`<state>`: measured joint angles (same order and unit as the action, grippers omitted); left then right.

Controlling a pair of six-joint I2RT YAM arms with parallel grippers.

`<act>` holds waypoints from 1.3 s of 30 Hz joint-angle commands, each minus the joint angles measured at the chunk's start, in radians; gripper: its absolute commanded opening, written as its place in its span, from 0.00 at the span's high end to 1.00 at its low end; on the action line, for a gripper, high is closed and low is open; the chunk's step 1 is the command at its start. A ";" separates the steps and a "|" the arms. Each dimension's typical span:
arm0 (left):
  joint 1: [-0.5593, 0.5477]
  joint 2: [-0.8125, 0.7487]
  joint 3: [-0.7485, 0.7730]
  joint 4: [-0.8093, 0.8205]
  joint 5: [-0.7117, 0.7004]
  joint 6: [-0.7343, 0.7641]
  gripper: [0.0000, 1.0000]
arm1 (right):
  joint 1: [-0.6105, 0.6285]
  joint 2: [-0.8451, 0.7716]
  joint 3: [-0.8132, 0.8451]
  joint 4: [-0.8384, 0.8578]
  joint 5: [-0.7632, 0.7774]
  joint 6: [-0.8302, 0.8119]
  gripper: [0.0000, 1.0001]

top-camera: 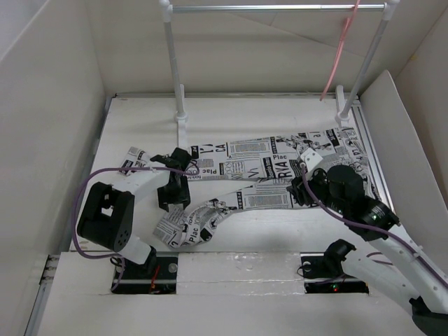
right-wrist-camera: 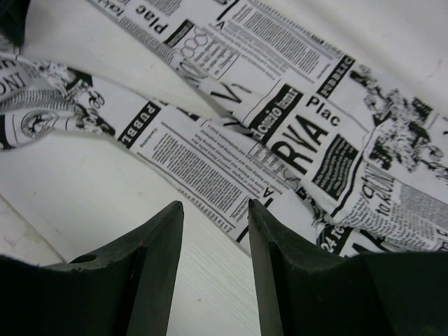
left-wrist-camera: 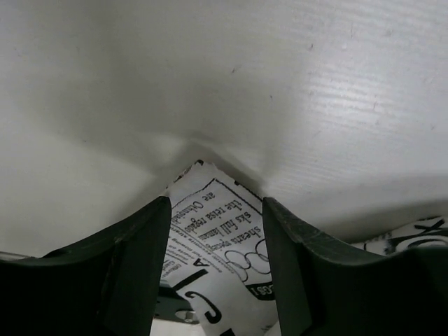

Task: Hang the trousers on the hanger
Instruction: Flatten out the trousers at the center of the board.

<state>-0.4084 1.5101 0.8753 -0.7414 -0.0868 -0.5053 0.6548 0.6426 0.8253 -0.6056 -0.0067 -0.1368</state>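
The trousers (top-camera: 252, 168), white with black newspaper print, lie spread flat across the table, one leg curling toward the front left. The pale pink hanger (top-camera: 341, 52) hangs from the rack bar at the back right. My left gripper (top-camera: 170, 201) is low over the trousers' left part. In the left wrist view its fingers stand apart (left-wrist-camera: 217, 203) with a corner of the cloth (left-wrist-camera: 217, 245) between them. My right gripper (top-camera: 301, 187) is open high above the trousers' right half. In the right wrist view (right-wrist-camera: 215, 204) it is empty, well above the printed cloth (right-wrist-camera: 280, 105).
A rack with white posts (top-camera: 175, 70) and a silver bar (top-camera: 280, 8) stands at the back of the table. White walls close in on the left (top-camera: 49, 126) and right (top-camera: 406, 133). A purple cable (top-camera: 91, 189) loops by the left arm.
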 commanded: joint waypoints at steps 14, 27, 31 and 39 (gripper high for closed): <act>0.037 -0.045 -0.010 0.037 -0.071 -0.153 1.00 | -0.127 0.012 0.012 0.009 -0.208 -0.087 0.53; 0.442 -0.254 0.238 -0.093 -0.300 -0.107 1.00 | -0.175 0.042 -0.022 -0.060 -0.144 -0.087 0.52; 0.517 -0.307 0.335 -0.078 -0.242 -0.116 1.00 | -0.175 0.045 -0.005 -0.072 -0.138 -0.101 0.52; 0.517 -0.339 0.582 -0.226 -0.324 -0.157 1.00 | -0.204 0.017 0.009 -0.106 -0.090 -0.100 0.52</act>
<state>0.1020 1.2289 1.4204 -0.8677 -0.2787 -0.6449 0.4683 0.6891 0.7963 -0.7021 -0.1322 -0.2329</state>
